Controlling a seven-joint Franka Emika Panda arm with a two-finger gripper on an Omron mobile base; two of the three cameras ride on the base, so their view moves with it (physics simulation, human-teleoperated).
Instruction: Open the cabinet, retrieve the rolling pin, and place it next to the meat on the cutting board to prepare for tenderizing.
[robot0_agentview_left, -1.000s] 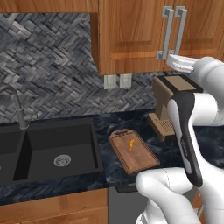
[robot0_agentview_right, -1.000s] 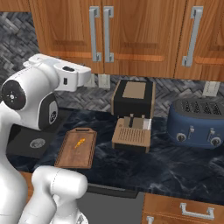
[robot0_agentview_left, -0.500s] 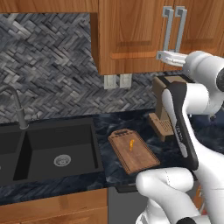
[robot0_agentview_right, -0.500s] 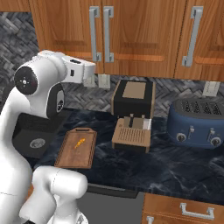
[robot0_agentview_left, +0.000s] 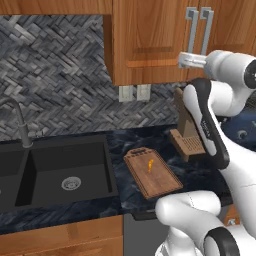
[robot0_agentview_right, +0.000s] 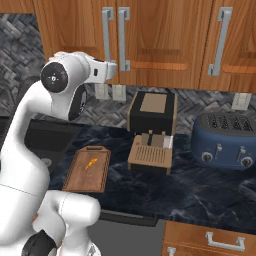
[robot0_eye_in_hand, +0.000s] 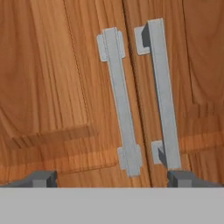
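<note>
The cabinet (robot0_agentview_left: 150, 40) (robot0_agentview_right: 160, 35) (robot0_eye_in_hand: 52, 87) hangs over the counter with both doors shut. My gripper (robot0_agentview_left: 187, 61) (robot0_agentview_right: 112, 70) (robot0_eye_in_hand: 113, 179) is open, held just in front of the lower ends of the two grey bar handles (robot0_eye_in_hand: 120, 100) (robot0_eye_in_hand: 159, 92), touching neither. On the counter below lies the cutting board (robot0_agentview_left: 160, 182) (robot0_agentview_right: 82, 177) with the small orange meat (robot0_agentview_left: 150, 165) (robot0_agentview_right: 90, 163) on it. The rolling pin is hidden.
A black sink (robot0_agentview_left: 50, 170) with a faucet (robot0_agentview_left: 20, 125) is left of the board. A tan-and-black coffee machine and a blue toaster (robot0_agentview_right: 225, 142) stand to the right. Another cabinet door (robot0_agentview_right: 235, 40) is further right.
The hand has swung up and in toward the cabinet handles, now close in front of them. The doors remain shut.
</note>
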